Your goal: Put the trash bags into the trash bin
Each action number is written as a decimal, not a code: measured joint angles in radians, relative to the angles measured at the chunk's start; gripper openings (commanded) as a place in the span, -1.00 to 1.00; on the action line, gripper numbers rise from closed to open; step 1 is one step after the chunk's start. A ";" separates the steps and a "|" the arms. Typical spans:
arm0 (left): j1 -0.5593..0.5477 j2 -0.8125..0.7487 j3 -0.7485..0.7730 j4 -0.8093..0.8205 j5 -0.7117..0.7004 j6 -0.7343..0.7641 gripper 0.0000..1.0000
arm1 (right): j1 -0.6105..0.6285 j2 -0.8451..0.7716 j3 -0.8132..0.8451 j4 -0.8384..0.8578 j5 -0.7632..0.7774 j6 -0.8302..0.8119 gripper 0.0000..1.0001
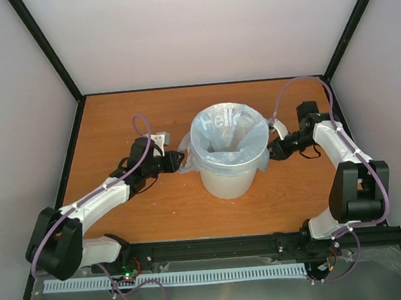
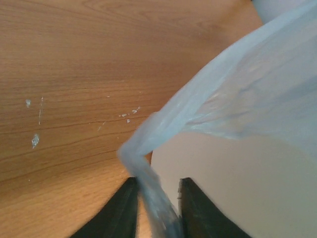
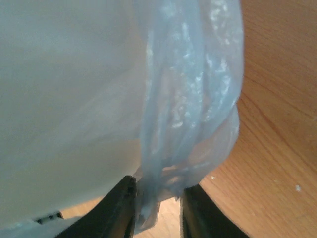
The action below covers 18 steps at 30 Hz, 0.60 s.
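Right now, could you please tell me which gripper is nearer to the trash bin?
Right. The right gripper sits almost against the trash bin on its right side, shut on the trash bag; the left gripper pinches the bag slightly off the bin's left side.

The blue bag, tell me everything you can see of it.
The bag is thin, translucent pale-blue plastic, crinkled, with white "Hello" lettering inside its far wall. It lines the off-white bin, mouth open, edge draped over the rim. The left gripper and right gripper each pinch a bunched side of it.
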 measured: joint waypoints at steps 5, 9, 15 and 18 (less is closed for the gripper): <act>0.001 0.085 -0.007 0.064 0.040 -0.016 -0.99 | 0.000 0.059 0.042 -0.012 -0.058 -0.021 -0.94; 0.001 0.122 -0.023 0.114 0.058 -0.017 -0.99 | 0.000 0.102 0.051 -0.007 -0.072 -0.026 -0.94; 0.001 0.205 -0.056 0.188 0.087 -0.017 -0.99 | 0.000 0.142 0.029 0.058 -0.016 -0.009 -0.94; 0.000 0.234 -0.082 0.214 0.099 -0.021 -0.99 | 0.000 0.167 0.008 0.097 0.037 0.006 -0.94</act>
